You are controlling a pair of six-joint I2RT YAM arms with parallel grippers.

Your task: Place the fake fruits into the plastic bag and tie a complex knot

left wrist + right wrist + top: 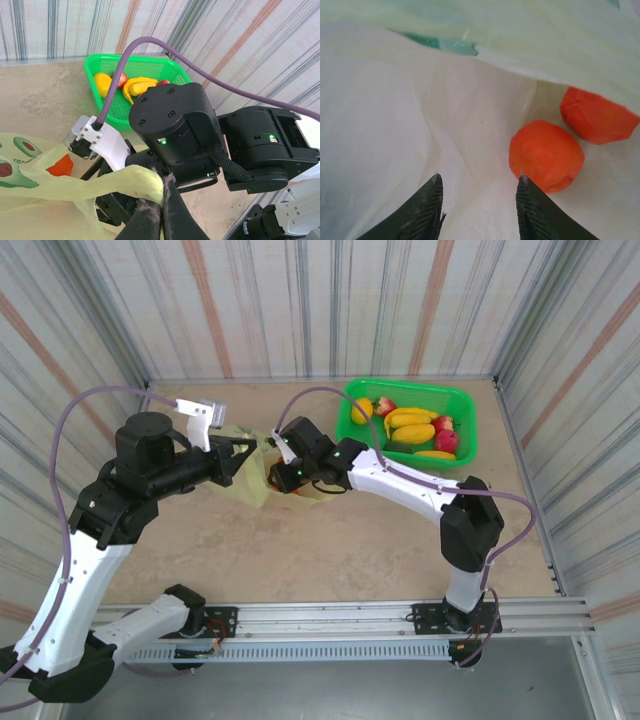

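The plastic bag, yellow-green with avocado prints, lies mid-table between both arms. My left gripper is shut on a bunched handle of the bag and holds it up. My right gripper reaches inside the bag, its jaws open with only the bag's film between them. Two orange fake fruits rest inside the bag, the nearer one touching the right fingertip. More fake fruits, yellow bananas and a red apple, lie in the basket.
A bright green slotted basket stands at the back right near the striped wall. The right arm's black wrist hangs close in front of my left gripper. Striped walls enclose the table on three sides.
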